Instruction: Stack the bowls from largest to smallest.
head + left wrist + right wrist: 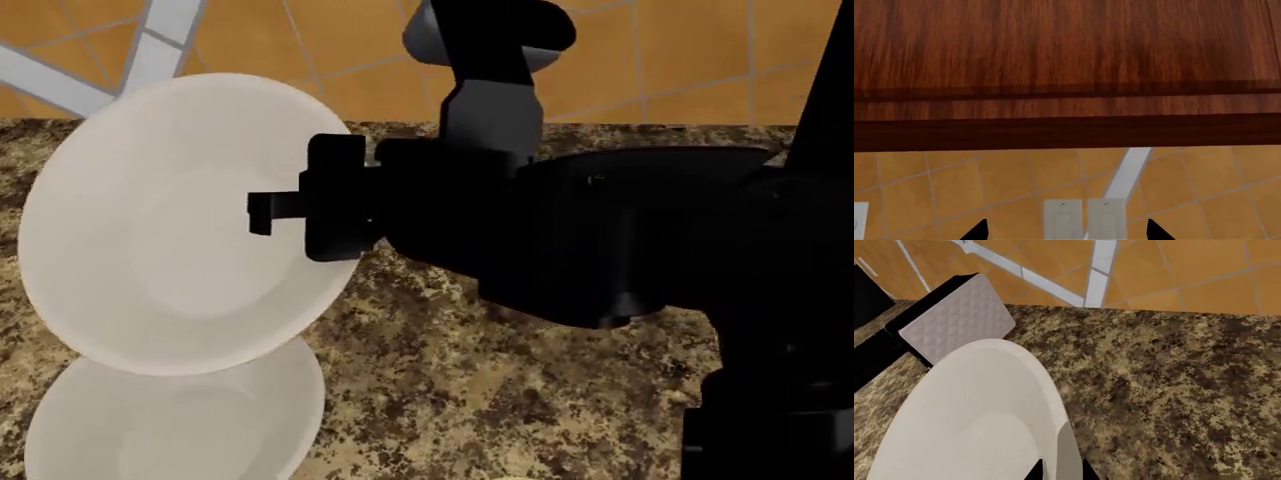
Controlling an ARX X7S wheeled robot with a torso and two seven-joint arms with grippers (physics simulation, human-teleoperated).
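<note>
Our right gripper point(267, 212) fingers clamp white bowl point(174, 220) rim, tilted over 2nd bowl point(174, 425); left fingers point(977, 231) spread, empty.

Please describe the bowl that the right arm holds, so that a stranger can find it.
On the speckled counter, look at the left side. Two white bowls overlap there; the held bowl is the tilted one, lifted by the right tool at its rim, above the flat bowl.

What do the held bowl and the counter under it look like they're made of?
Held white bowl: looks like glazed ceramic, smooth, plain, with a soft sheen, though matte plastic is possible in this render. Counter: looks like polished granite, going by the brown, black and tan speckling. The right gripper's fingers look plain black.
</note>
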